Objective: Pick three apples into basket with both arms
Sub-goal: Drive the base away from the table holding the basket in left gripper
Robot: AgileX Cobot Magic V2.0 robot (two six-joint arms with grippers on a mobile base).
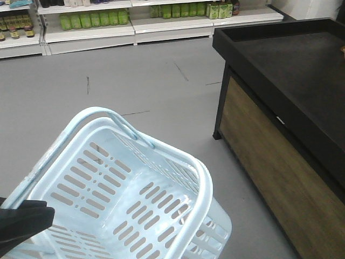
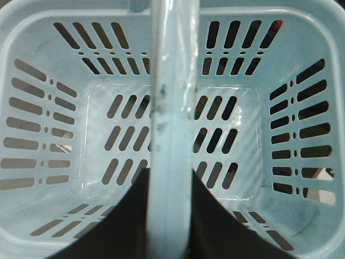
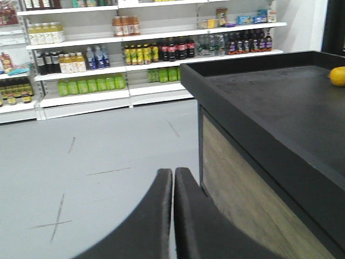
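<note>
The pale blue basket (image 1: 202, 181) hangs tilted above the floor at the lower left of the front view, with nothing inside it. From the left wrist view I look straight down into the basket (image 2: 48, 108). Its hoop handle (image 2: 172, 108) runs up the middle of that view. My left gripper (image 2: 171, 181) is shut on this handle, one black finger on each side. A black part of the left arm (image 1: 24, 221) shows at the basket's near corner. My right gripper (image 3: 173, 172) is shut with nothing in it, above the grey floor beside the counter. No apples are in view.
A black-topped display counter (image 1: 291, 70) with wood-look sides stands to the right, its far left corner well ahead of my right gripper. An orange (image 3: 338, 76) lies on its far right. Store shelves (image 3: 135, 59) with bottles line the back wall across grey floor (image 1: 135, 75).
</note>
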